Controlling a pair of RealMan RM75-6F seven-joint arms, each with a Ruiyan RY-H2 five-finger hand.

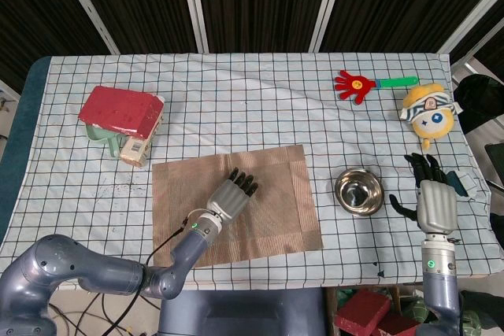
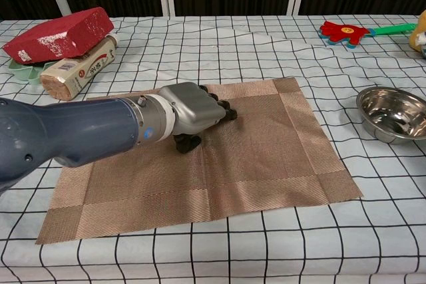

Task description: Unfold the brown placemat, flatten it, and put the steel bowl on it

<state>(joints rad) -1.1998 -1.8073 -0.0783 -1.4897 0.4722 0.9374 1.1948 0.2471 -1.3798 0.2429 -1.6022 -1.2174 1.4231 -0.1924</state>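
On the checked tablecloth (image 1: 236, 108), your brown placemat (image 1: 276, 194) lies unfolded and flat near the front edge. Your left hand (image 1: 233, 198) presses palm-down on its middle, fingers stretched forward and holding nothing. Just right of the mat, apart from it, sits the steel bowl (image 1: 359, 190). Beside the bowl, your right hand (image 1: 432, 201) hovers with fingers spread, empty.

Checked table (image 1: 236, 92) bears brown placemat (image 1: 272, 230), steel bowl (image 1: 359, 191).
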